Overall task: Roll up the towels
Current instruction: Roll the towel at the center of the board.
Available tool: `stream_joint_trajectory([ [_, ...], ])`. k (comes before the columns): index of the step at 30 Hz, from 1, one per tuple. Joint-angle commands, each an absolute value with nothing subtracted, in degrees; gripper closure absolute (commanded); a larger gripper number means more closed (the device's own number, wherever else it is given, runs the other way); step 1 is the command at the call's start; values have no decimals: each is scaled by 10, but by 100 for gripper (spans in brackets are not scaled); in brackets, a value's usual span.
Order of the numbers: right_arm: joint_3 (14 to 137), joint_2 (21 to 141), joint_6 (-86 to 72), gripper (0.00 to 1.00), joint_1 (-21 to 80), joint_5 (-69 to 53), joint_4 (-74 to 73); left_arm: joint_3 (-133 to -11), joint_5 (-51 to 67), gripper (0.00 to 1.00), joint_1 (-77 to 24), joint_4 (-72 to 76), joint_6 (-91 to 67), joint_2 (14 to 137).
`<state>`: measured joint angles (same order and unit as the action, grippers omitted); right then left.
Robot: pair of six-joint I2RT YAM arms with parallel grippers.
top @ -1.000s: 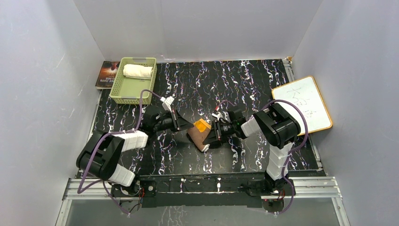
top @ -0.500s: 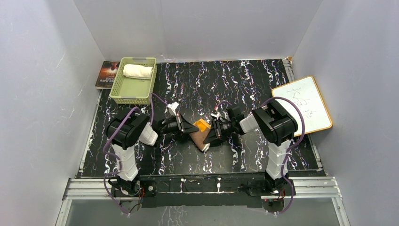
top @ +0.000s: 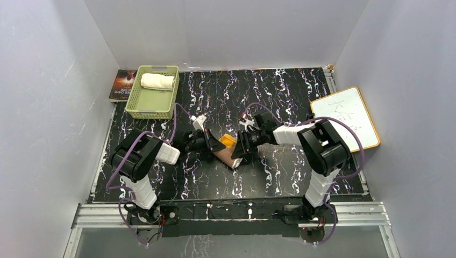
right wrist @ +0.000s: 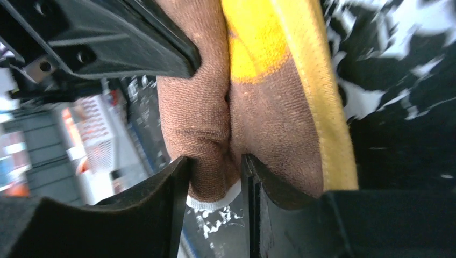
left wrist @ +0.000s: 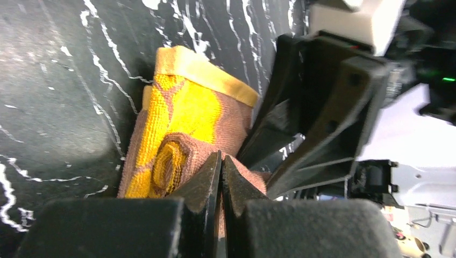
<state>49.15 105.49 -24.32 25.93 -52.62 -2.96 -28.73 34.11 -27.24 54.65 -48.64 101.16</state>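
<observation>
The brown towel (top: pixel 228 151) with yellow-orange pattern lies partly rolled at the middle of the mat. My left gripper (top: pixel 216 145) is at its left side and my right gripper (top: pixel 240 152) at its right. In the left wrist view my left gripper (left wrist: pixel 221 159) is shut, pinching a thin edge of the towel (left wrist: pixel 193 107) beside its rolled end. The right gripper's fingers (left wrist: pixel 317 113) are just behind. In the right wrist view my right gripper (right wrist: pixel 215 171) is partly open at the rolled brown end (right wrist: pixel 207 134). The cream-white towel (top: pixel 157 81) lies rolled in the basket.
A green basket (top: pixel 134 103) stands at the back left, with a book (top: pixel 121 86) beside it against the wall. A wood-framed white board (top: pixel 347 118) lies at the right edge of the mat. Grey walls close in three sides.
My left arm swung in and its gripper moved down onto the towel's left side. My right gripper shifted slightly away. The towel looks more bunched, with less yellow showing.
</observation>
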Motion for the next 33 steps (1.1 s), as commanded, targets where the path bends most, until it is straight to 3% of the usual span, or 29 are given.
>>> stream_joint_trajectory([
  [1,550,1004,-133,61,285,-308,-124,-296,282,100,-273,445,-418,1019],
  [8,530,874,-80,55,433,-64,-85,-294,281,100,-279,481,-433,1070],
  [12,500,832,-42,52,494,0,-53,-296,270,100,-279,449,-417,1052],
  [33,543,963,17,51,642,208,-112,-306,269,100,-279,412,-400,1039],
])
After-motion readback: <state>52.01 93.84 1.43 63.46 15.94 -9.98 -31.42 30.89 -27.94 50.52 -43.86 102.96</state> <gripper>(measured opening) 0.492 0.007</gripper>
